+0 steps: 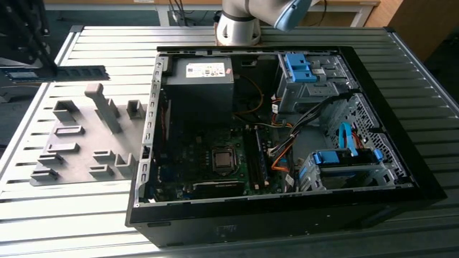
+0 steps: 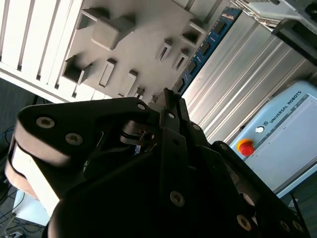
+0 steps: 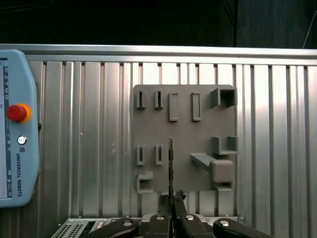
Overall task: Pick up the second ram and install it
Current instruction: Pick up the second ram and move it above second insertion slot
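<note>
Pinching the second ram (image 1: 80, 72), the fingers (image 3: 163, 202) hold it above the grey fixture plate (image 1: 79, 142), on the exterior view's left of the open computer case (image 1: 287, 226), long axis pointing toward that case.

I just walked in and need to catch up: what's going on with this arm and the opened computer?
The arm's gripper has its jaws shut on the second ram, holding it near the grey fixture plate on the slatted table. That spot is at the exterior view's left of the open computer case. The stick is not yet seated in the motherboard inside the case.
</note>
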`<action>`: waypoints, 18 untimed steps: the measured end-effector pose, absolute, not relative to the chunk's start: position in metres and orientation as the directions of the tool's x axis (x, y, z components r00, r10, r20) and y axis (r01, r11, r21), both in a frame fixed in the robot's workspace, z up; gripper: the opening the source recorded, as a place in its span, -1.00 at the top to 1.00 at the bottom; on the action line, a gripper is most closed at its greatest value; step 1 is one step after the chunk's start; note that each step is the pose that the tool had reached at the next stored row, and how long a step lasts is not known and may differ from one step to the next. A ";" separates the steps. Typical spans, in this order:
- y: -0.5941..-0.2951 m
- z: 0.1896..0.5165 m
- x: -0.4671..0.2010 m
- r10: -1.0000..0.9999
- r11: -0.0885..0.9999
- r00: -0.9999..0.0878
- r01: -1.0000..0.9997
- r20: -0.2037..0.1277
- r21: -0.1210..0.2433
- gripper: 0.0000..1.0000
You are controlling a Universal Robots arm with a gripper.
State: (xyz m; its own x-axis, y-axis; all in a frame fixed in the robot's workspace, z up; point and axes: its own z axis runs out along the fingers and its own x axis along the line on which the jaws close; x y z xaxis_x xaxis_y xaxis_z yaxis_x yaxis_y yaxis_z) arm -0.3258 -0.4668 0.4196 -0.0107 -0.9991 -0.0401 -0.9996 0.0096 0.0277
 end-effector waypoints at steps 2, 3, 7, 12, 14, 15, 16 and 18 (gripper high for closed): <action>-0.467 0.420 -0.319 -0.999 0.010 -0.011 -1.000 -0.040 0.028 0.73; -0.467 0.420 -0.315 -0.999 0.010 -0.011 -1.000 -0.040 0.028 0.73; -0.467 0.420 -0.302 -0.999 0.010 -0.011 -1.000 -0.040 0.028 0.73; -0.467 0.420 -0.285 -0.999 0.010 -0.011 -1.000 -0.040 0.028 0.73; -0.467 0.420 -0.278 -0.999 0.010 -0.011 -1.000 -0.040 0.028 0.73; -0.467 0.420 -0.275 -0.999 0.010 -0.011 -1.000 -0.040 0.028 0.73; -0.467 0.420 -0.271 -0.999 0.010 -0.011 -1.000 -0.040 0.028 0.73; -0.467 0.420 -0.265 -0.999 0.010 -0.011 -1.000 -0.040 0.028 0.73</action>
